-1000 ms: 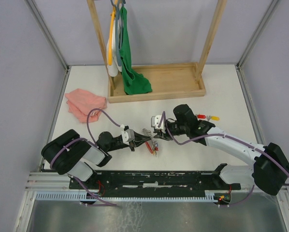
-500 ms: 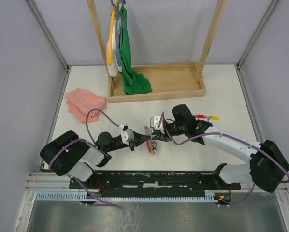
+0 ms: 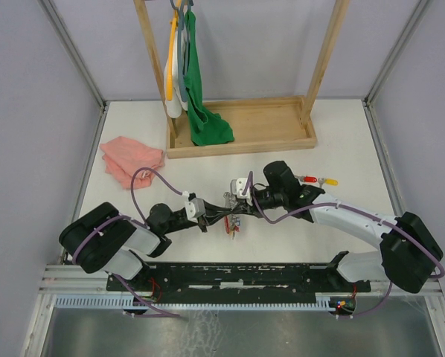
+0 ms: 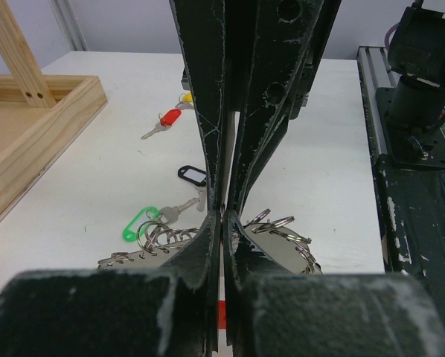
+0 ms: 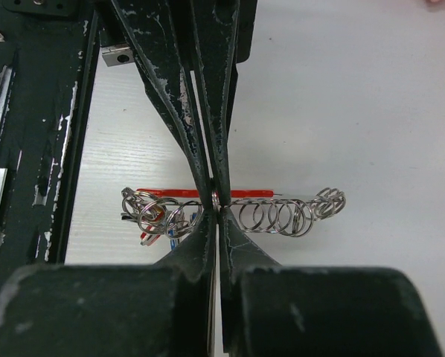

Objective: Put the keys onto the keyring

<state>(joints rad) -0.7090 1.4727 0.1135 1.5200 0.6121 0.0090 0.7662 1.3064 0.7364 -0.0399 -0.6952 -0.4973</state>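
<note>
Between the two sets of jaws, at the middle of the desk, sits the keyring: a thin loop with a red stretch and many small silver split rings strung along it.

The left jaws are fully shut on the loop's thin wire, with split rings bunched on either side of their tips. The right jaws are pinched shut on the same loop, with the red stretch just behind their tips and rings fanned out to both sides.

A green-tagged key lies just off to one side of the left jaws, on the desk beyond the raised bunch of rings, not touching it. A black-tagged key lies just beyond those tips. A red-tagged key and a yellow-tagged key lie well apart from both sets of jaws, loose on the desk.

The likely risks:
- Both grips sit close together on one thin wire, so a pull or twist out of step could make it slip free or bend.
- With both sets of jaws occupied, reaching a loose key means letting go on one side. The ring could then sag or swing, and the small rings could slide along it.
</note>
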